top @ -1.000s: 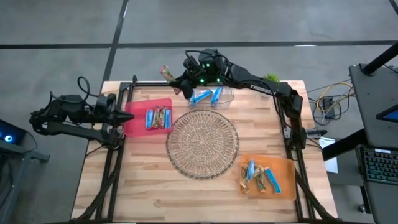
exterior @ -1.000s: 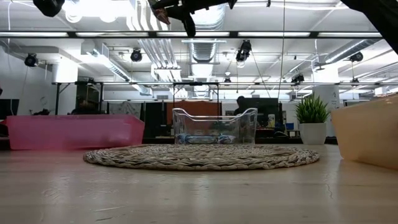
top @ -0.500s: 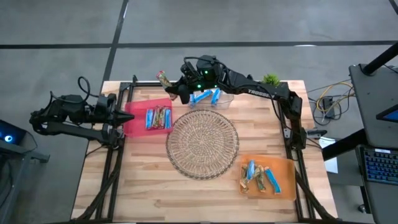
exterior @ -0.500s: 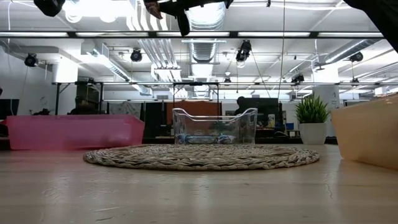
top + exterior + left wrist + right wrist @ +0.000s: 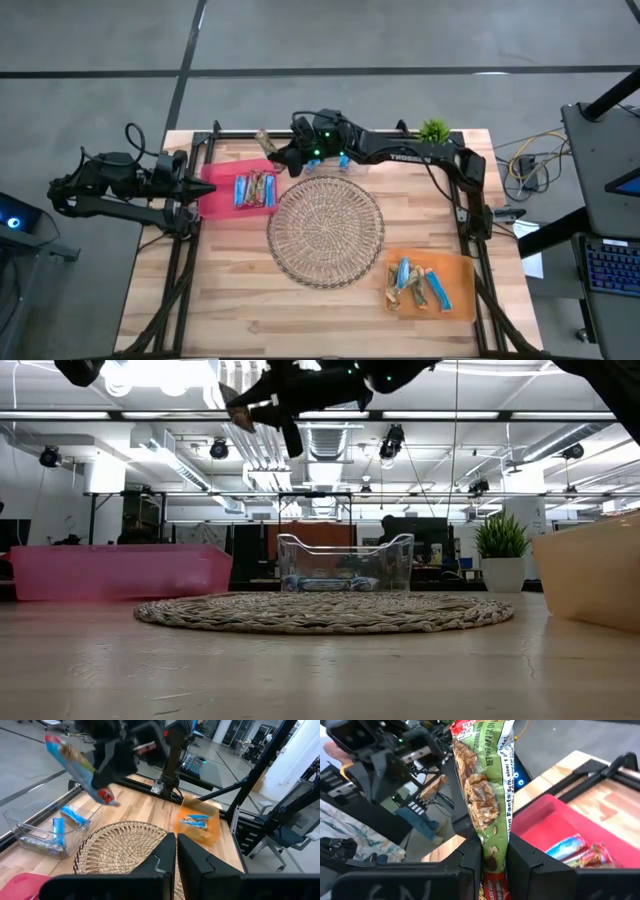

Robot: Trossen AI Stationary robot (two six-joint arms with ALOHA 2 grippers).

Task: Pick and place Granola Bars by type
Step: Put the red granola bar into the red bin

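Your right tool (image 5: 272,151) is clamped on a granola bar (image 5: 485,785), and it hangs in the air above the far edge of the pink bin (image 5: 216,199), between that bin and the clear bin (image 5: 352,166). From overhead you only get a small tan sliver of the bar at the fingertips. The right wrist view gives you the wrapper up close: green with a nut-and-oat picture, white print down one side, and a red end pinched between the two fingers (image 5: 465,860). The left wrist view shows the same bar from the other side, tilted, with a blue and red face. The low view shows that the bar and tool ride well above the surface (image 5: 320,670).

Inside the pink bin you have several bars, blue and multicoloured ones side by side (image 5: 254,189). The clear bin holds blue bars (image 5: 65,822). The orange bin (image 5: 455,270) holds a mixed heap. The wicker mat (image 5: 326,232) lies just beside the pink bin.

Your left tool (image 5: 176,851) waits at the pink bin's outer side, fingers nearly closed on nothing.
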